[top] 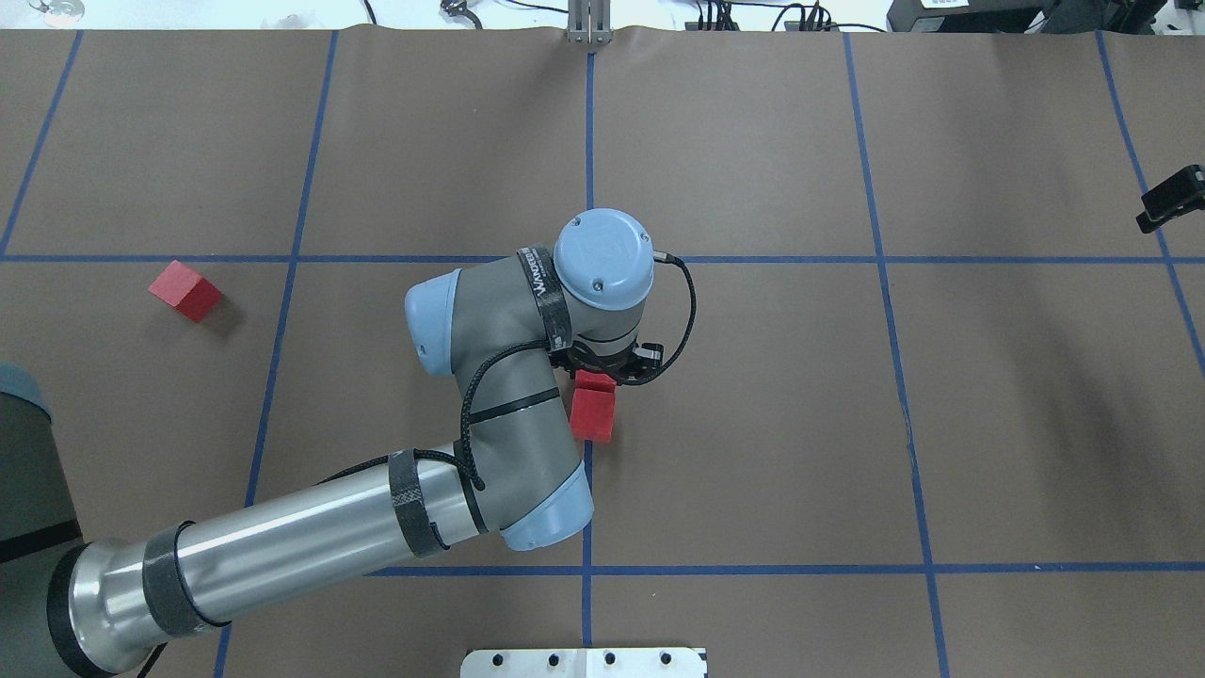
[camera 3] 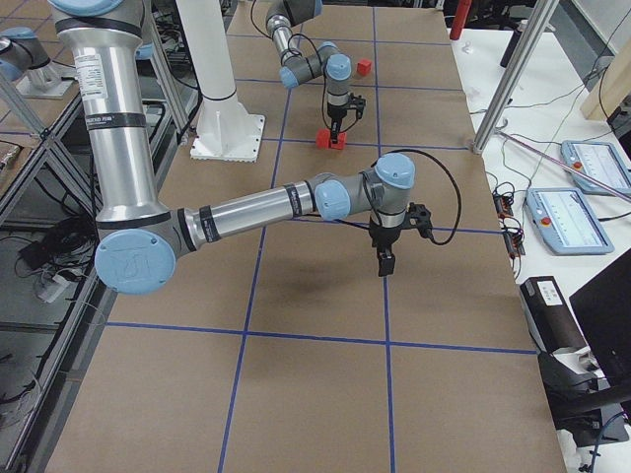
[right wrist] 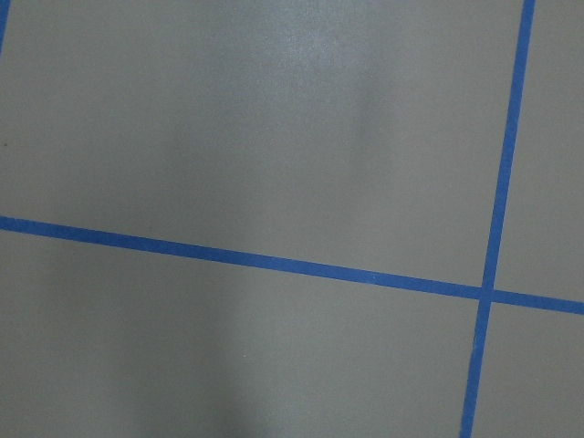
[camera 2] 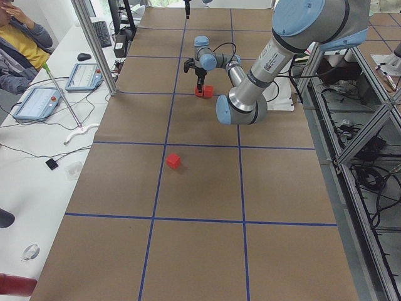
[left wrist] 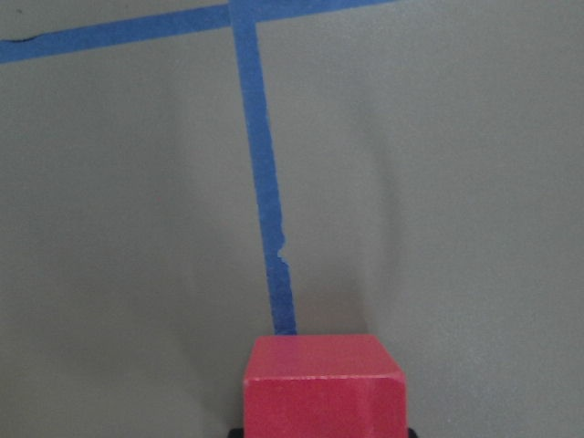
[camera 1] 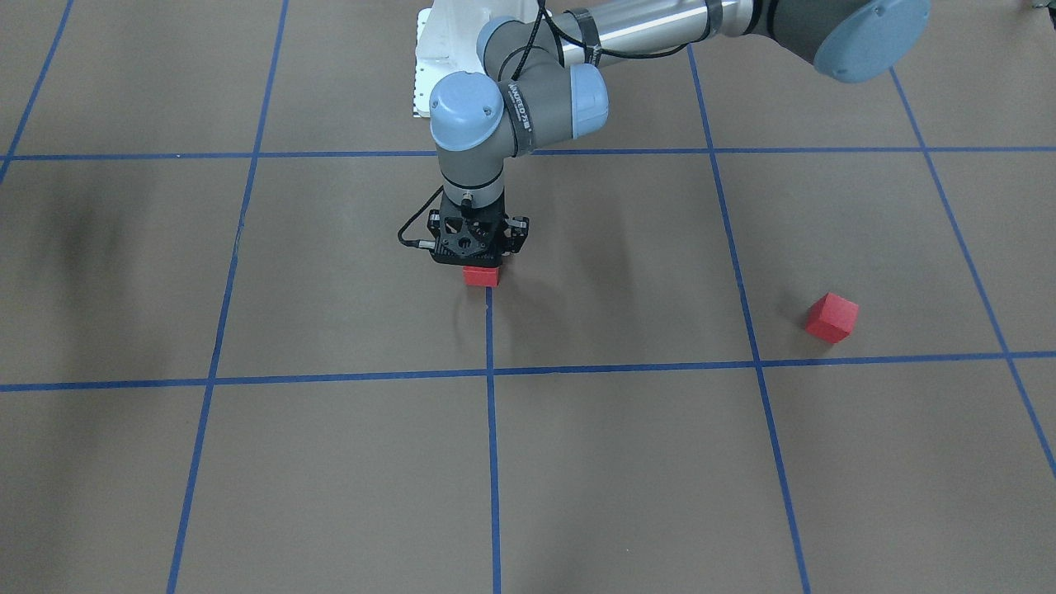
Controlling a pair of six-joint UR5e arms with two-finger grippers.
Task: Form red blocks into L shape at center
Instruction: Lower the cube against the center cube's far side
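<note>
I could make out only white lettering on the black strap point(top: 540, 287) around the left arm point(top: 490, 405), starting "WAN"; the rest I couldn't read.

Bench point(right wrist: 228, 119): plain grey-brown matte surface fills the frame, with a soft darker band across the upper middle. Long blue tape line point(right wrist: 246, 258): runs left to right, sloping slightly downward. Second blue tape line point(right wrist: 509, 137): runs top to bottom near the right edge. Crossing point(right wrist: 484, 294): the two lines meet at lower right.
</note>
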